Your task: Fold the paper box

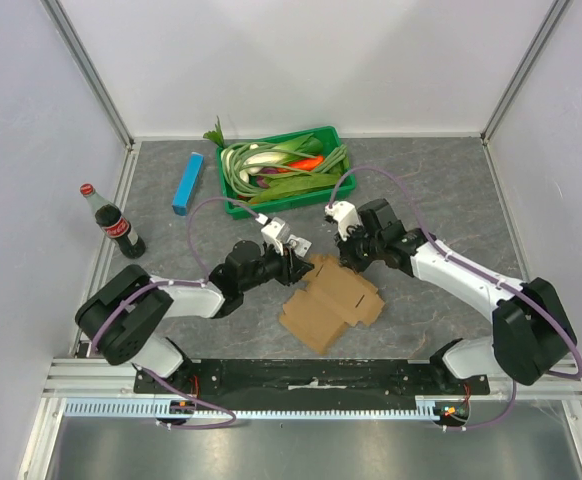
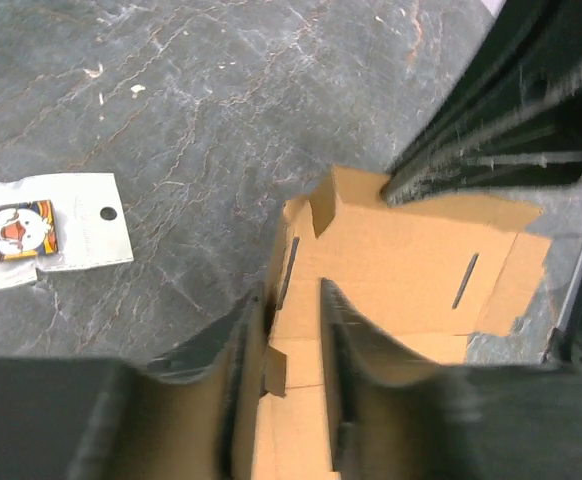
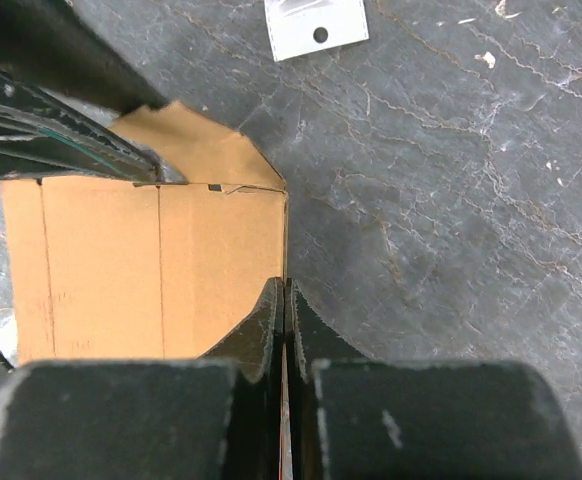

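Note:
The paper box [image 1: 326, 305] is brown cardboard, partly raised, lying mid-table between both arms. My right gripper [image 3: 285, 285] is shut on the thin upright edge of the paper box [image 3: 121, 260], at its far right corner; in the top view it [image 1: 349, 255] sits at the box's back edge. My left gripper [image 2: 291, 290] hovers over the paper box [image 2: 401, 250] with its jaws a narrow gap apart. They straddle the left side wall, and a small tab lies by the left finger [image 2: 246, 340]. Bare cardboard shows between the fingers. From above, the left gripper [image 1: 296, 262] is at the back left corner.
A green tray [image 1: 271, 208] of vegetables stands at the back. A slim blue box [image 1: 187, 183] lies left of it, and a cola bottle [image 1: 116, 222] stands at the far left. A small white card [image 2: 61, 235] lies on the grey table just behind the box.

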Controlling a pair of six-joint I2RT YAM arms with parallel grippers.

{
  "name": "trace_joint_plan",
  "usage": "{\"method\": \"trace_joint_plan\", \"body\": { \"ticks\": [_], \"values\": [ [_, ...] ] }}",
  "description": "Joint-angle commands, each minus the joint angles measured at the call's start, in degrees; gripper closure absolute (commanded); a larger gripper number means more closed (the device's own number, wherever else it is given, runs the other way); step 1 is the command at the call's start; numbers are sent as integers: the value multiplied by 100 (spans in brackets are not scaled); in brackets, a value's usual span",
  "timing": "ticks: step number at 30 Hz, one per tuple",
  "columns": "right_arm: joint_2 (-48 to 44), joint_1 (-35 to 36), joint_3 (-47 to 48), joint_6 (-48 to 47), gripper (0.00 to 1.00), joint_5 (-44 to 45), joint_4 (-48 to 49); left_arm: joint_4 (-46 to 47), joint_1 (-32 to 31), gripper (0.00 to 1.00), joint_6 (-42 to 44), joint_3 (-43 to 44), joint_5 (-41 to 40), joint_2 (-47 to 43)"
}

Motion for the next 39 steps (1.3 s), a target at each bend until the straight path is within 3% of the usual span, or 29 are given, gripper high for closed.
{"method": "trace_joint_plan", "body": {
  "ticks": [1, 5, 11, 18, 30, 39],
  "values": [
    [-378, 452, -132, -256, 100, 1158, 333, -965, 3, 53, -207, 292, -441, -800],
    [-510, 1066, -159, -642, 100, 2336, 421, -939, -15, 44, -349, -148, -758, -1643],
    [-467, 1788, -264, -1153, 100, 3612, 781, -940, -15, 60, -16, -192, -593, -1761],
    [-361, 1850, -475, -1277, 100, 3147, 1291, 589, -76, 59, 11, -359, -469, -821],
    [-220, 1850, -256, -1180, 100, 2769, 1063, 484, -243, 50, 274, 27, -522, -372],
    [-317, 1850, -185, -1145, 100, 2698, 1010, 133, -384, 60, 502, 326, -1022, -205]
  ]
}}
